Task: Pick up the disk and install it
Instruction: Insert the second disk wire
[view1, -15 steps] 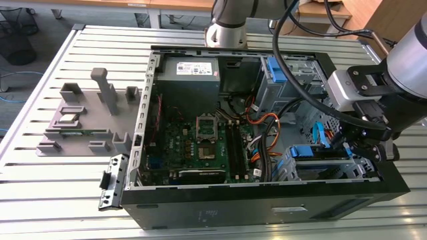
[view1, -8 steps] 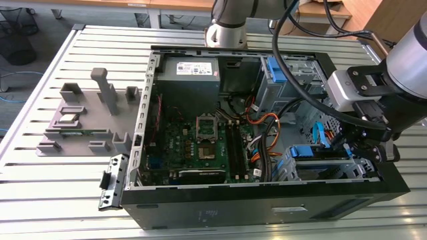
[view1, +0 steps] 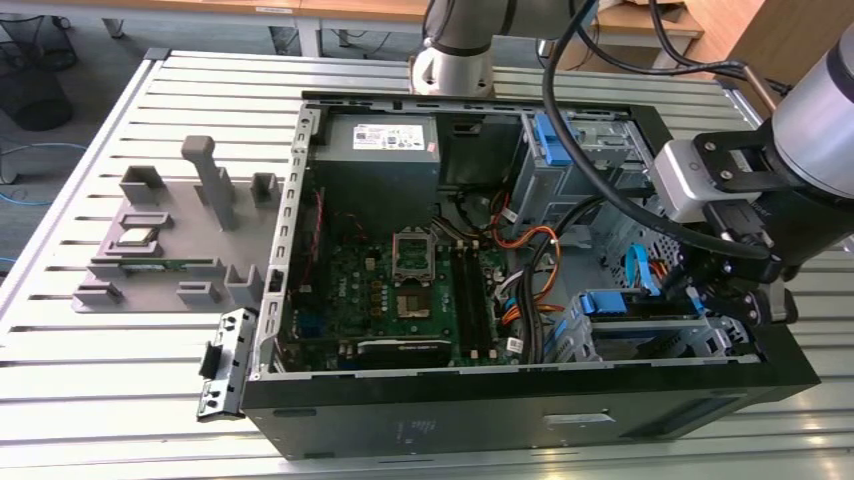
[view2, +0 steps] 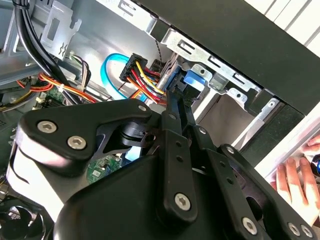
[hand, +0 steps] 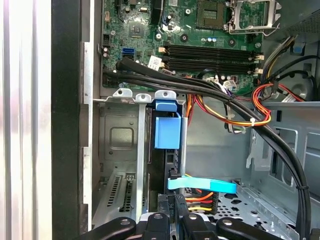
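Observation:
The disk stands on edge in a slot of the silver drive cage, and the blue tab of its rail is at its far end. A light-blue flat cable and red, yellow and orange wires run to its near end. In the exterior view the disk's blue rail shows in the cage at the front right corner of the open computer case. My gripper hangs over that cage. The fingers lie close together, tips at the disk's near end, with nothing seen between them.
Thick black cables cross between the cage and the motherboard. A grey fixture with small parts stands on the slatted table at the exterior view's left. A person's hand rests just outside the case wall.

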